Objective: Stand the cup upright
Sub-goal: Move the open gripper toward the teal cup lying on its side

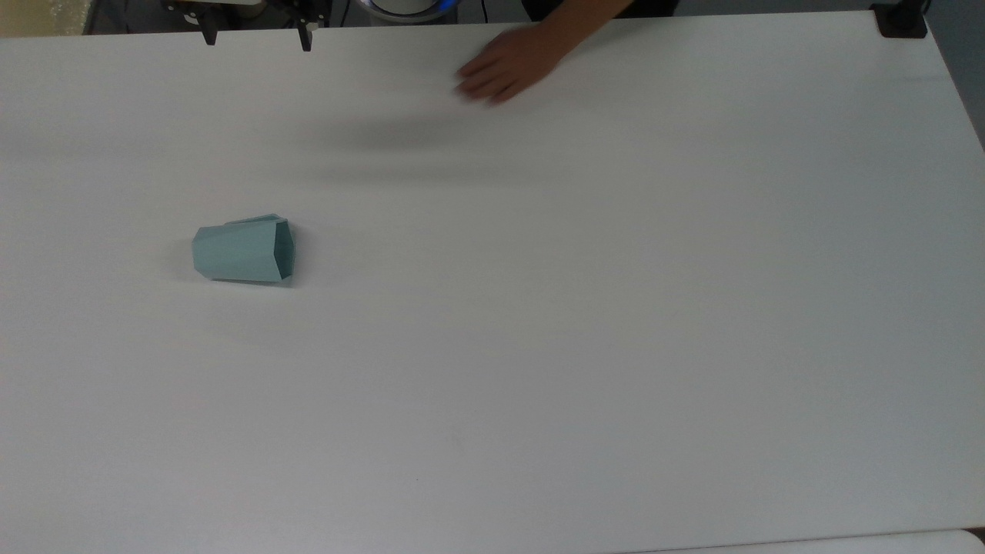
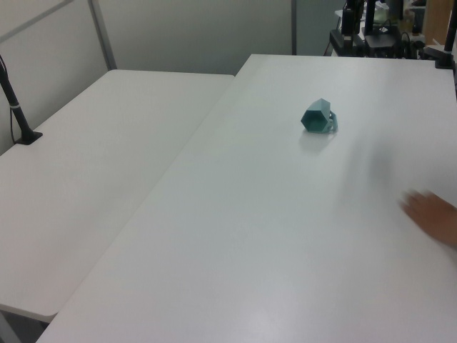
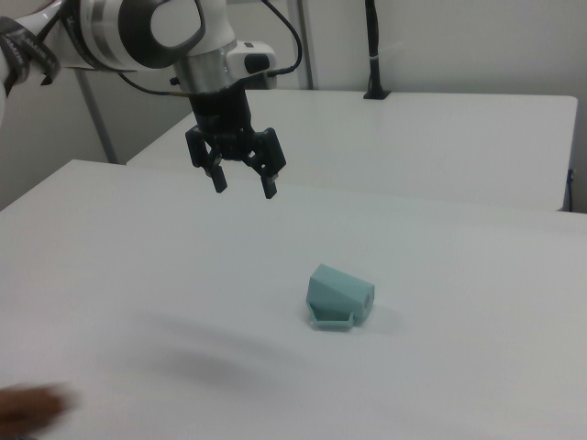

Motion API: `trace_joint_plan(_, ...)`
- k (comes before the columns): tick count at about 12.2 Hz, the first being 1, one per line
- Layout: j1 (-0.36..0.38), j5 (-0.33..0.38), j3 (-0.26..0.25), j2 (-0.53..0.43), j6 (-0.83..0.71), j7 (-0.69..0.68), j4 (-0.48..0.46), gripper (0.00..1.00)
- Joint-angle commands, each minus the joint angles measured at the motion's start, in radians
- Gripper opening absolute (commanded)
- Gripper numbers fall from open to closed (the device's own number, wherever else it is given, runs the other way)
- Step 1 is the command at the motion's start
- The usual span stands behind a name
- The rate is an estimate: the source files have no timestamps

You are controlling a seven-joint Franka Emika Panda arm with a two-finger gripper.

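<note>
White tabletop (image 1: 616, 346) carries one thing. A person's hand (image 1: 508, 65) rests blurred at its far edge in the top view. The gripper (image 3: 244, 180) hangs above the surface, fingers spread wide, holding nothing — well apart from the cup (image 1: 245, 250), which lies on its side toward the top view's left edge. Nothing is done yet — grasping and righting remain.

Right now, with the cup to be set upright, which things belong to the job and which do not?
Belongs to the job:
- the cup, lying on its side
- the end effector, open

Not part of it:
- a person's hand
- the white table
</note>
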Motion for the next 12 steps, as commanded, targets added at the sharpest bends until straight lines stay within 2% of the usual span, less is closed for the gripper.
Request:
trace_joint_plan(1,-0.025,0.021,0.005,-0.010,0.007,-0.023,0.015,1.00)
trace_joint_plan(7,-0.024,0.024,0.005,-0.010,0.002,-0.024,0.012,1.00)
trace_joint_plan(9,-0.021,0.058,0.005,-0.009,0.002,0.005,0.013,1.00)
trace_joint_plan(12,0.023,0.002,0.022,0.007,0.019,0.084,0.013,1.00)
